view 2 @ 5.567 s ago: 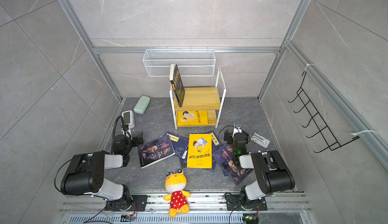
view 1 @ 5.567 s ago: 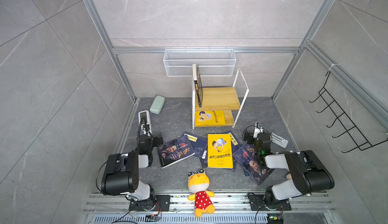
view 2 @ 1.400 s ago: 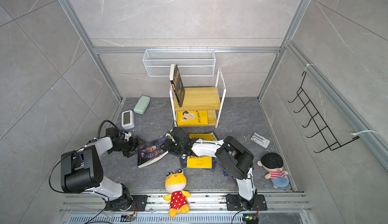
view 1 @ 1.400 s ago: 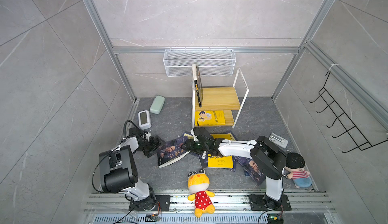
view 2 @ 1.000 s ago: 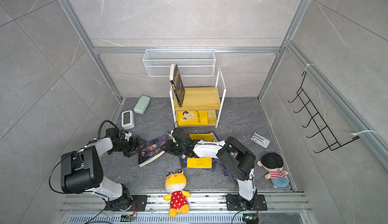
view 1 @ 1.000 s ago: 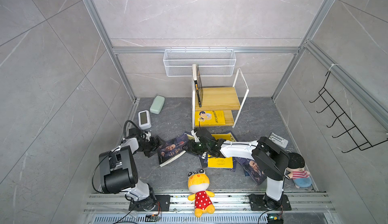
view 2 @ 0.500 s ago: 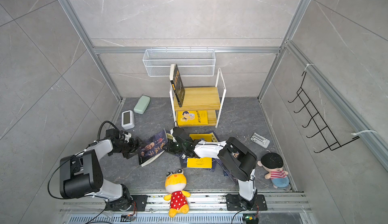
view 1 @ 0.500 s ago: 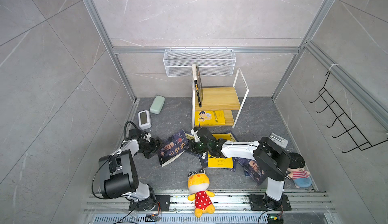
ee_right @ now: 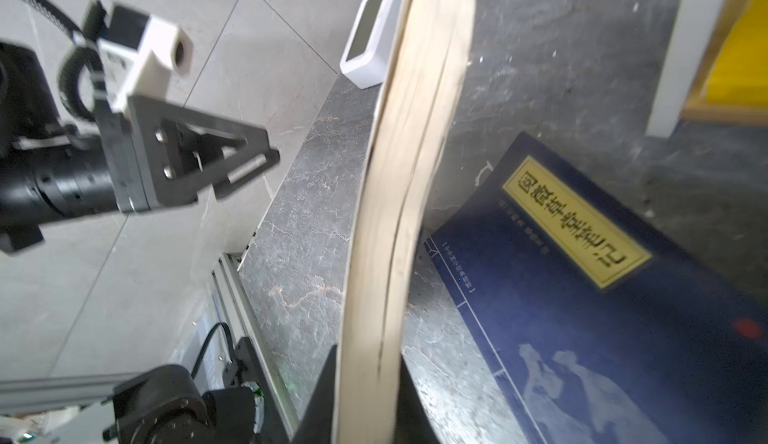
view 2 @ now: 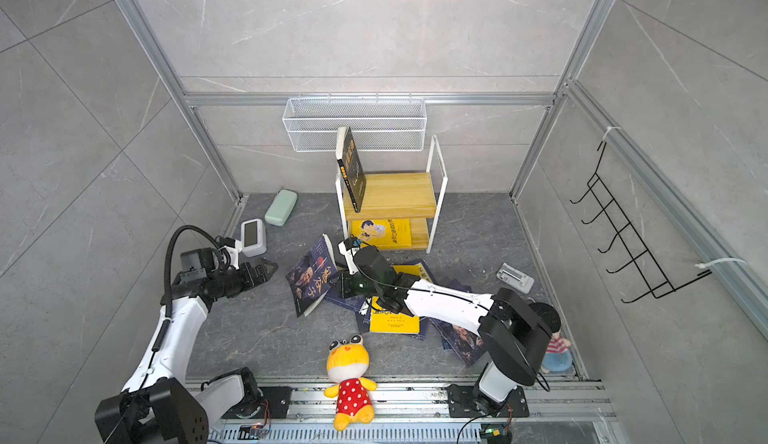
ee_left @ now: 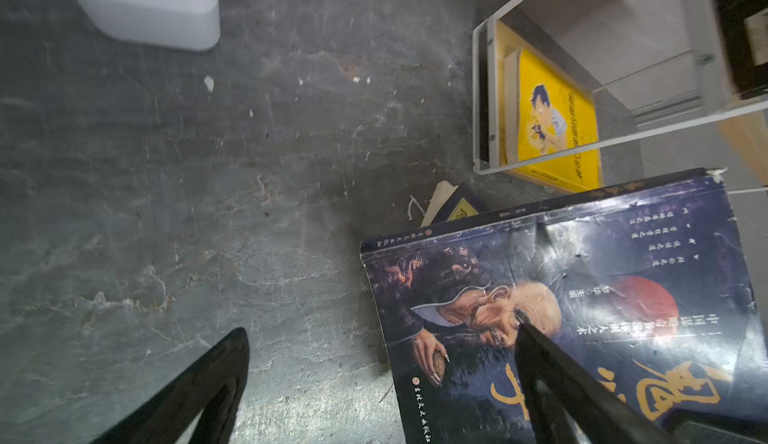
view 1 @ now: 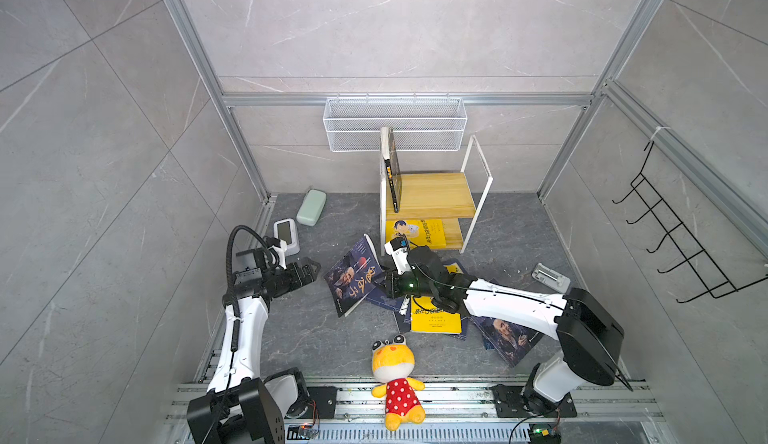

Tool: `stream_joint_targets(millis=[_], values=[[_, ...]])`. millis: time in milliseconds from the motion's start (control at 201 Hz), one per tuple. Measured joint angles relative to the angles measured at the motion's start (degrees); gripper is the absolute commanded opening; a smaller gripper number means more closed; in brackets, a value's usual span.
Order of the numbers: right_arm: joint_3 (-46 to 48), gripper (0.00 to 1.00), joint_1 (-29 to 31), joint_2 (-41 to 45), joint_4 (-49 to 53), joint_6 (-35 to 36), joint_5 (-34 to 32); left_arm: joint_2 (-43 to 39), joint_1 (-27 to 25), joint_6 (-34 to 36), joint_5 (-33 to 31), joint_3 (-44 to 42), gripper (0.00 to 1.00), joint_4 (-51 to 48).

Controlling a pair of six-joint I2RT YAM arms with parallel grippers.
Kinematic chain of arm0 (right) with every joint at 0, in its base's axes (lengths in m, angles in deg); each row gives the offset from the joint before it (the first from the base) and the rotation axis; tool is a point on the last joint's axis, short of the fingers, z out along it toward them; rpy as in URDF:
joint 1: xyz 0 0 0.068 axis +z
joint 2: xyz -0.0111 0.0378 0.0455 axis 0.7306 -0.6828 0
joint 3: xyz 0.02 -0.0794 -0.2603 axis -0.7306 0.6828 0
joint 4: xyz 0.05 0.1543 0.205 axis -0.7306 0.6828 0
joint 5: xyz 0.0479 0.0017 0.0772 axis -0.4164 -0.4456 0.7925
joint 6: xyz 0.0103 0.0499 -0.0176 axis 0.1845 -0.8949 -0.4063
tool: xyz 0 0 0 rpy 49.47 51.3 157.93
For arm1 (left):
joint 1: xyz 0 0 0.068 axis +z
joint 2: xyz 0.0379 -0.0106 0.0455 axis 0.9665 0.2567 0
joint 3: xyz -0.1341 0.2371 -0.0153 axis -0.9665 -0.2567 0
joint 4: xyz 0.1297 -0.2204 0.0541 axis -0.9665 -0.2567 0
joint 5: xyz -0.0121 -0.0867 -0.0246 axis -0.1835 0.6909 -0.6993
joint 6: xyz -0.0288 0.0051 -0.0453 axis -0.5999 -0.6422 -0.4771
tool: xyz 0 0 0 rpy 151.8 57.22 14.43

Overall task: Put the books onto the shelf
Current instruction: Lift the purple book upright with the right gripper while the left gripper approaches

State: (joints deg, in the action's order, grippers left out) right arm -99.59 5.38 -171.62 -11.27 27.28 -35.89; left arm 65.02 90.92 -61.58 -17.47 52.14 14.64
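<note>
My right gripper (view 1: 384,286) (ee_right: 368,358) is shut on a navy book with an old man's face (view 1: 353,277) (view 2: 311,277) (ee_left: 582,296). It holds the book tilted up on its edge, just in front of the shelf (view 1: 432,194) (view 2: 395,192). My left gripper (view 1: 309,269) (view 2: 266,269) (ee_left: 382,331) is open and empty, close to the book's left side. On the shelf's top board a dark book (view 1: 392,171) stands upright. On the lower board lies a yellow book (view 1: 415,234) (ee_left: 548,117). More books lie on the floor: a yellow one (view 1: 434,319) and navy ones (view 1: 509,338) (ee_right: 582,254).
A yellow plush toy (view 1: 395,363) lies at the front. A small doll (view 2: 548,338) is behind my right arm's base. A white clock (view 1: 284,234) and a green case (view 1: 311,207) sit at the back left. A white wire basket (view 1: 395,123) hangs above the shelf.
My right gripper has shut on the old-man book and tipped it up from flat onto its edge. My left gripper's jaws have stayed open beside it.
</note>
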Motion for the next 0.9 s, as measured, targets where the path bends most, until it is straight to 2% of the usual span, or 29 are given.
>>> stream_joint_targets(millis=[124,249,508,752,896], values=[[-0.4,0.00,0.0,4.7,3.9,7.8,-0.8,-1.2,-0.1,3.2,1.8,7.3,1.00,-2.4],[-2.9,0.00,0.1,9.0,10.4,15.5,-1.5,-0.7,-0.8,6.3,6.4,17.3,1.00,-6.0],[-9.5,0.00,0.2,16.5,23.2,33.2,-5.8,2.3,-5.7,15.3,11.6,36.0,1.00,-14.8],[-13.4,0.00,1.0,19.0,33.0,50.4,-8.7,6.6,-8.4,23.7,12.8,47.1,1.00,-22.3],[-17.2,0.00,1.9,18.9,40.5,60.3,-9.6,7.5,-14.4,32.3,15.0,51.1,1.00,-30.2]])
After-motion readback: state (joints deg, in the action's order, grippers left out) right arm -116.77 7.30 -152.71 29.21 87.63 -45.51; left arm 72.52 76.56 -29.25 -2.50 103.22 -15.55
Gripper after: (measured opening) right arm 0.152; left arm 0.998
